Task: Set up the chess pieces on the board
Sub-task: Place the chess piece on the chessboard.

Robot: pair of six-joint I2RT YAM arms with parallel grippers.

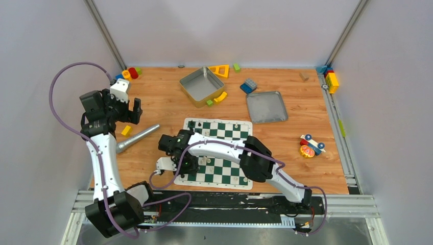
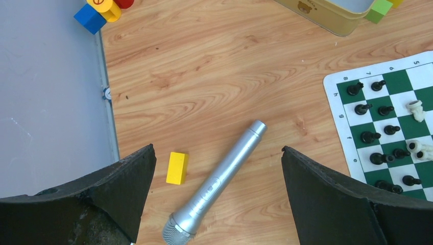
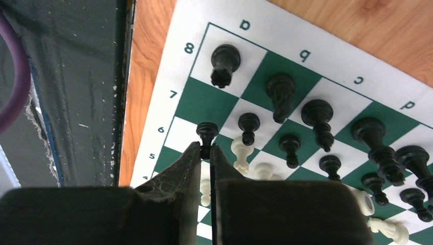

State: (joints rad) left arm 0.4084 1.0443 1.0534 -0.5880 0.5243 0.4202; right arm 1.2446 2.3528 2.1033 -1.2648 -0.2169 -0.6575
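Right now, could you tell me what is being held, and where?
The right gripper pinches a black pawn below its head; the left gripper holds nothing.

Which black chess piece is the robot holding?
The black pawn pinched in the right end effector, near the board's numbered edge; the other black pieces sit ungripped on squares.

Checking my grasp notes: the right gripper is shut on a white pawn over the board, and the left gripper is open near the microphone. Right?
Not quite. The right wrist view shows the pawn in the right gripper is black, not white. The rest holds: it is shut on it over the board, and the left gripper is open near the microphone.
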